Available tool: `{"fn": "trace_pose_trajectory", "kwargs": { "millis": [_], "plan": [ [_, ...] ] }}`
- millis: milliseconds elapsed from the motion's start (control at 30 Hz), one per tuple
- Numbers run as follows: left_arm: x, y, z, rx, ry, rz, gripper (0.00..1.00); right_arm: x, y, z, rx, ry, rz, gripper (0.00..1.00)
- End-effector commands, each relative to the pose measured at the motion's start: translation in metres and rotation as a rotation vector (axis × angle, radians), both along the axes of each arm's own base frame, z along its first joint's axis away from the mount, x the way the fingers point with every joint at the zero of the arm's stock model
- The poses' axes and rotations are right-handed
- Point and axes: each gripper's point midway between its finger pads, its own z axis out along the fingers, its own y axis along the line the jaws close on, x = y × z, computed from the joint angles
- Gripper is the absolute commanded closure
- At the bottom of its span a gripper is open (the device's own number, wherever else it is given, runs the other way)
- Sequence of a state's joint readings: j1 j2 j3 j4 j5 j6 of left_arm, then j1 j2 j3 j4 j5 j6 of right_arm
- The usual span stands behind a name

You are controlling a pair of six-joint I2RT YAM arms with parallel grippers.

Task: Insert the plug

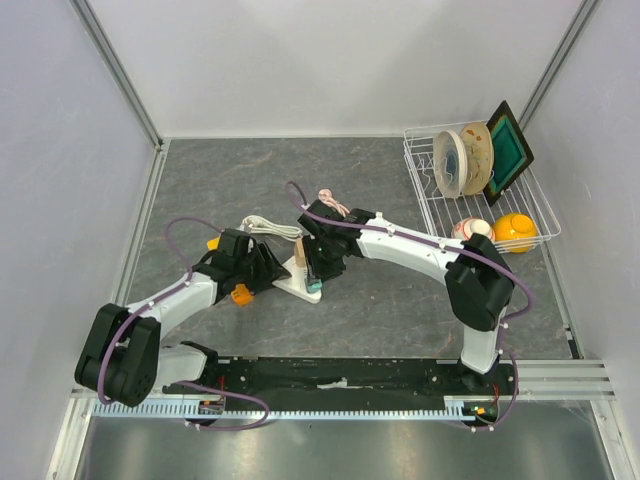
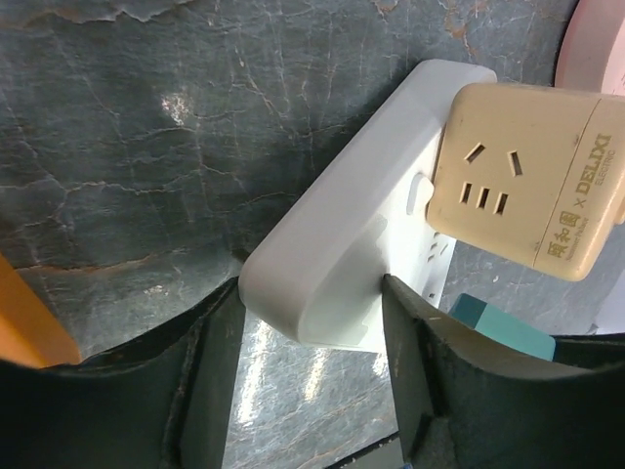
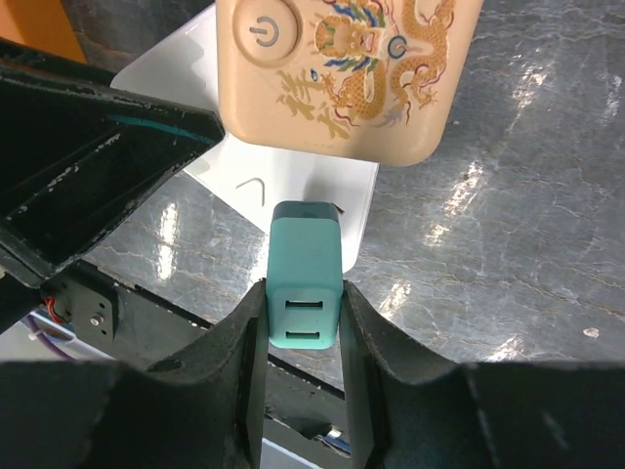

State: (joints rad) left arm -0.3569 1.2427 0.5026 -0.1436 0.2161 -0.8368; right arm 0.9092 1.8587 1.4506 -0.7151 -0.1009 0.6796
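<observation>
A white power strip [image 1: 293, 284] lies on the grey table with a beige cube adapter [image 1: 300, 257] plugged into it. My left gripper [image 2: 311, 322] is closing on the end of the power strip [image 2: 342, 225], one finger on each side; the beige adapter [image 2: 532, 176] sits just beyond. My right gripper [image 3: 303, 322] is shut on a teal USB charger plug [image 3: 305, 274], its far end at the face of the strip [image 3: 293, 186], below the beige adapter [image 3: 342, 68]. In the top view the teal plug [image 1: 314, 286] sits at the strip's near end, in my right gripper.
A white wire rack [image 1: 480, 195] at the back right holds plates and a green-framed board. A white bowl [image 1: 472, 229] and a yellow bowl [image 1: 515, 231] lie in it. An orange object [image 1: 241, 294] sits under the left arm. The strip's white cable [image 1: 265, 227] coils behind it.
</observation>
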Motion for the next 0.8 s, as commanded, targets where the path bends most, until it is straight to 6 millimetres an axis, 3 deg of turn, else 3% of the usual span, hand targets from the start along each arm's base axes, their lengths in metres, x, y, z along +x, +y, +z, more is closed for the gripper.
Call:
{"fn": "trace_pose_trajectory", "kwargs": {
  "millis": [0,267,400,567,767],
  "plan": [
    [0.002,-0.020,0.012,-0.091,-0.035,-0.050,0.42,0.010,-0.006,-0.005,-0.077,-0.036,0.001,1.00],
    [-0.011,-0.043,0.011,-0.165,0.012,-0.068,0.62,0.012,-0.018,-0.019,-0.147,-0.054,0.003,1.00],
    [-0.019,-0.058,0.006,-0.205,0.032,-0.080,0.66,0.013,-0.021,-0.027,-0.163,-0.064,-0.002,1.00],
    [-0.030,-0.061,-0.011,-0.240,0.104,-0.053,0.71,0.006,-0.031,-0.044,-0.182,-0.051,0.016,1.00],
    [-0.032,-0.062,-0.013,-0.269,0.116,-0.027,0.73,-0.010,-0.047,-0.067,-0.185,-0.034,0.034,1.00]
  ]
}}
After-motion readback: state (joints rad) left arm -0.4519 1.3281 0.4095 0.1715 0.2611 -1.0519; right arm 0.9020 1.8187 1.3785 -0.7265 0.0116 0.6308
